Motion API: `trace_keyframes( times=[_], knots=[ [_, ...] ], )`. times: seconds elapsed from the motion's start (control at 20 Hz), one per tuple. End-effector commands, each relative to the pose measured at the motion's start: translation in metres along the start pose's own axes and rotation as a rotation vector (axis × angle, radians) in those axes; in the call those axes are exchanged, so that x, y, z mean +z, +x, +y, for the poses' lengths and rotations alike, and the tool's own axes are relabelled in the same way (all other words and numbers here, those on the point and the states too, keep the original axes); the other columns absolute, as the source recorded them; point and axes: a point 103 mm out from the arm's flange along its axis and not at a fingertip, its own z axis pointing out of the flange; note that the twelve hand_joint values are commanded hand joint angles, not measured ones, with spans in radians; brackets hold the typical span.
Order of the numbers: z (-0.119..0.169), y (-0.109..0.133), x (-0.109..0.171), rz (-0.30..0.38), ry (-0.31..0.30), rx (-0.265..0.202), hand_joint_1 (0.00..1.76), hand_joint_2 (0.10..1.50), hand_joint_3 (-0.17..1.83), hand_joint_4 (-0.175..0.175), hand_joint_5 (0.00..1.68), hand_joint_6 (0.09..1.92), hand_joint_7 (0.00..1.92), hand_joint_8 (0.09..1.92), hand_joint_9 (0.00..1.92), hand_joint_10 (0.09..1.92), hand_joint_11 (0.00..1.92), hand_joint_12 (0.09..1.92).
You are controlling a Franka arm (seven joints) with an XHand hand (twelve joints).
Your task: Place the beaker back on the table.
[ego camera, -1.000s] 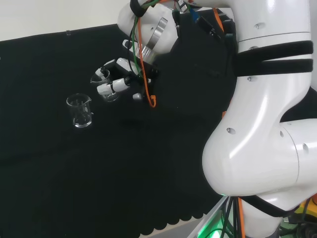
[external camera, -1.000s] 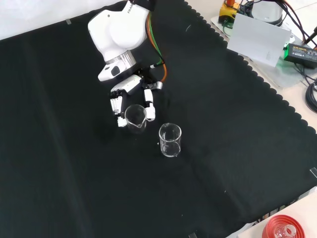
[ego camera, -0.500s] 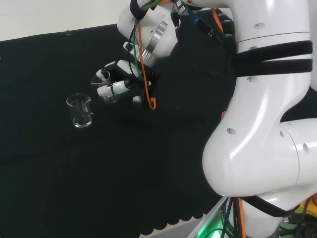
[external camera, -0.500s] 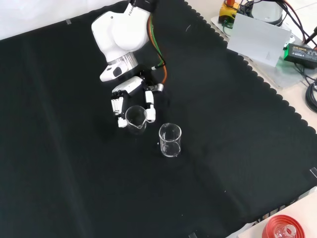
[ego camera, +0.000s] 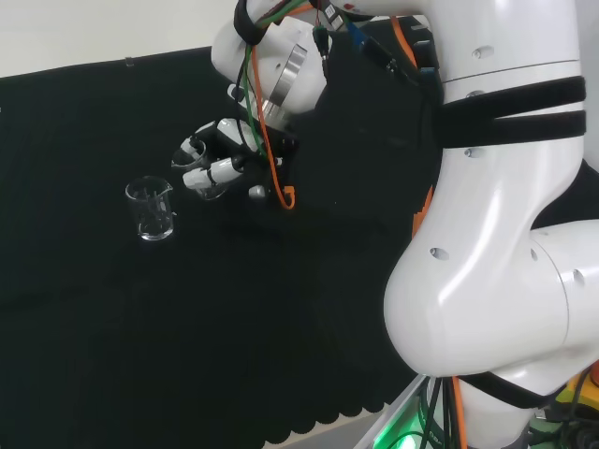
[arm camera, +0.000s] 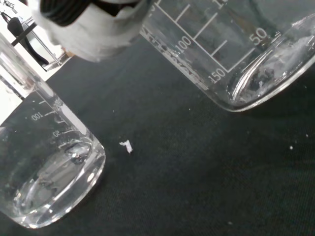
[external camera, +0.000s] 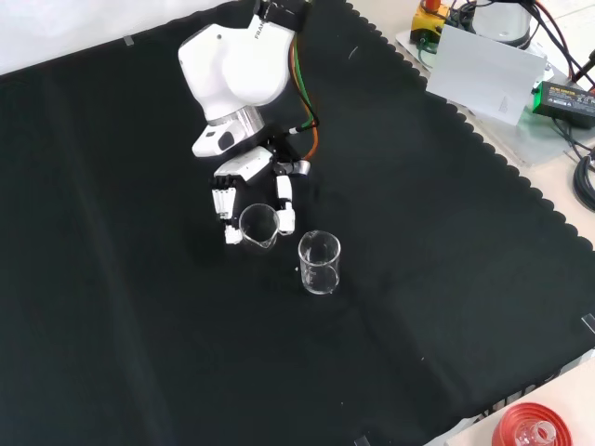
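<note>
A: How far along is the task judged to be?

B: The last stretch, by the look of it. On the desk (external camera: 465, 279), under its black cloth, a second beaker (external camera: 319, 263) is seen standing upright and free. That one is taken as the landmark. The robot hand (external camera: 249, 186) is placed just beyond it in the front view, and to its right in the head view.

A: And the beaker to be put back?

B: The beaker (external camera: 257, 226) is held in the robot hand, whose fingers (external camera: 284, 208) are curled round its wall on both sides. It is carried beside the second beaker, near it but not touching. In the wrist view its base (arm camera: 256, 73) is seen tilted, with bare cloth showing beyond its lower edge, so it is judged to be slightly clear of the desk or only just meeting it. Which of the two cannot be told for certain.

A: So what is counted as done?

B: The carrying is judged mostly done: the beaker has been brought low and close to the cloth, next to the second beaker.

A: And what is left?

B: The beaker is yet to be levelled and set flat on the cloth, the fingers are yet to be opened, and the robot hand is yet to be drawn away. Care would be called for, since the second beaker stands close enough to be knocked.
</note>
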Motion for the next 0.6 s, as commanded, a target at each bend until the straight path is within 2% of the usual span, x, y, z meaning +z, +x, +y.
trace_keyframes(
  times=[0.05,0.1,0.15,0.2,0.25,0.35,0.5,0.6],
  knots=[
    [-0.0021,-0.0020,0.0023,0.003,0.001,0.008,1.29,1.04,-0.17,0.030,1.27,0.54,1.57,0.09,1.48,0.09,1.19,0.80],
    [-0.0026,-0.0022,0.0028,0.004,-0.001,0.010,1.29,1.04,-0.17,0.030,1.27,0.54,1.57,0.09,1.48,0.09,1.19,0.80],
    [-0.0028,-0.0023,0.0033,0.005,-0.001,0.012,1.30,1.04,-0.17,-0.044,1.31,0.47,1.56,0.09,1.48,0.09,1.19,0.81],
    [-0.0031,-0.0023,0.0035,0.005,-0.002,0.013,1.30,1.03,-0.17,-0.103,1.35,0.38,1.55,0.09,1.48,0.09,1.19,0.81],
    [-0.0037,-0.0026,0.0037,0.002,-0.004,0.015,1.31,1.03,-0.17,-0.139,1.38,0.32,1.55,0.09,1.48,0.09,1.19,0.81],
    [-0.0054,-0.0034,0.0040,-0.001,-0.006,0.021,1.31,1.03,-0.17,-0.168,1.40,0.27,1.55,0.09,1.48,0.09,1.18,0.82],
    [-0.0078,-0.0046,0.0041,0.006,-0.002,0.027,1.31,1.02,-0.16,-0.175,1.40,0.27,1.54,0.09,1.47,0.09,1.17,0.83],
    [-0.0087,-0.0059,0.0042,0.022,0.008,0.036,1.22,1.03,-0.16,-0.049,1.37,0.34,1.51,0.09,1.45,0.09,1.07,0.89]
  ],
)
